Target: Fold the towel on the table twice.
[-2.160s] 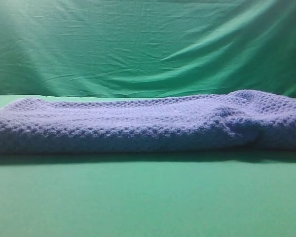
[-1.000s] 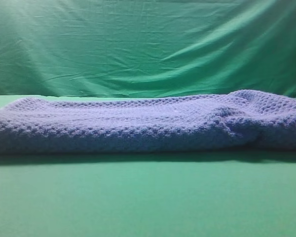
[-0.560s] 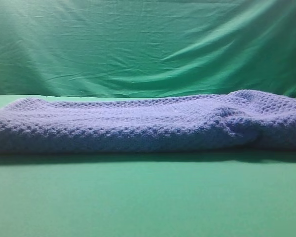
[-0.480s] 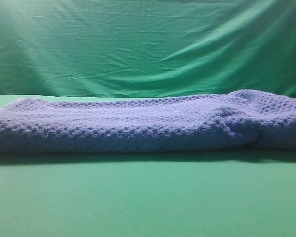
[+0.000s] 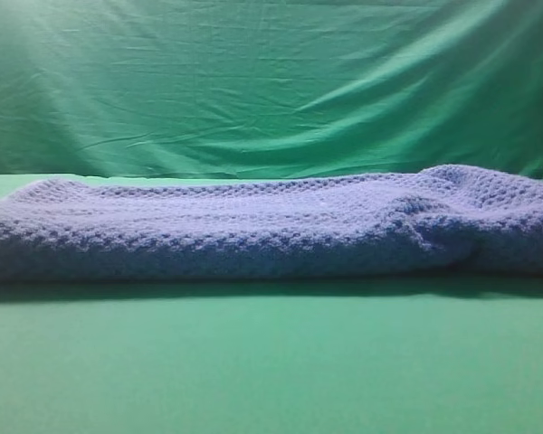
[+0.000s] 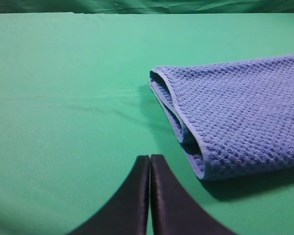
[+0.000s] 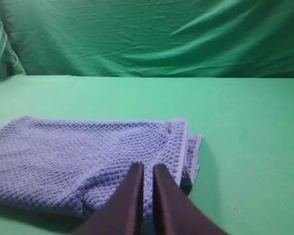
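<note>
Green table [image 5: 271, 371] bears folded towel [image 5: 253, 231] (unlabelled).

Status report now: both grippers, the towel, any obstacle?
Left gripper shut, empty. Right gripper nearly shut, over towel. Towel lies folded on table. No obstacle seen.

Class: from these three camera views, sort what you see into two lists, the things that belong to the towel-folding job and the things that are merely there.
Belongs to the job:
- towel, blue, waffle-textured, lying in layers
- table, green surface under it
- left gripper, shut, empty, beside the towel's end
- right gripper, nearly shut, empty, over the towel's other end

Merely there:
- backdrop cloth, wrinkled green, behind the table
</note>
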You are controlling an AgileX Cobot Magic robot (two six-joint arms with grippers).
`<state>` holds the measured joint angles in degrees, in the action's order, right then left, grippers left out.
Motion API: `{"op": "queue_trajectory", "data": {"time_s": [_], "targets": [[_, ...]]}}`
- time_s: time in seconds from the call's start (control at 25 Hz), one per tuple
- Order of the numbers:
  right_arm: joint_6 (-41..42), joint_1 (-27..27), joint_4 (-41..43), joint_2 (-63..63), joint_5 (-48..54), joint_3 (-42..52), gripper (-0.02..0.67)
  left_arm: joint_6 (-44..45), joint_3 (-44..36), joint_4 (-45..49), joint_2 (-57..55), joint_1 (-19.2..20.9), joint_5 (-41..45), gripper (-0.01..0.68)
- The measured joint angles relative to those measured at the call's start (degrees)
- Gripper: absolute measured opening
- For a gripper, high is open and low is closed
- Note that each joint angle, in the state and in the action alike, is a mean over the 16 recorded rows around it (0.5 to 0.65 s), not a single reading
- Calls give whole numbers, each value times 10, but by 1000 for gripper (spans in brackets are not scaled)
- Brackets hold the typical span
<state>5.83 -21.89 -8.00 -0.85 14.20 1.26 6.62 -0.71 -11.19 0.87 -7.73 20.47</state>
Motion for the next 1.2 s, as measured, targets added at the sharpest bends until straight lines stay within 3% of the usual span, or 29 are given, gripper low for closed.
{"op": "queue_trajectory", "data": {"time_s": [0.56, 1.2], "targets": [[0, 0, 24, 0, 66, 2, 49, 0, 0, 1, 0, 0, -5, 0], [0, 18, 24, 0, 71, 2, 49, 0, 0, 1, 0, 0, -5, 0]]}}
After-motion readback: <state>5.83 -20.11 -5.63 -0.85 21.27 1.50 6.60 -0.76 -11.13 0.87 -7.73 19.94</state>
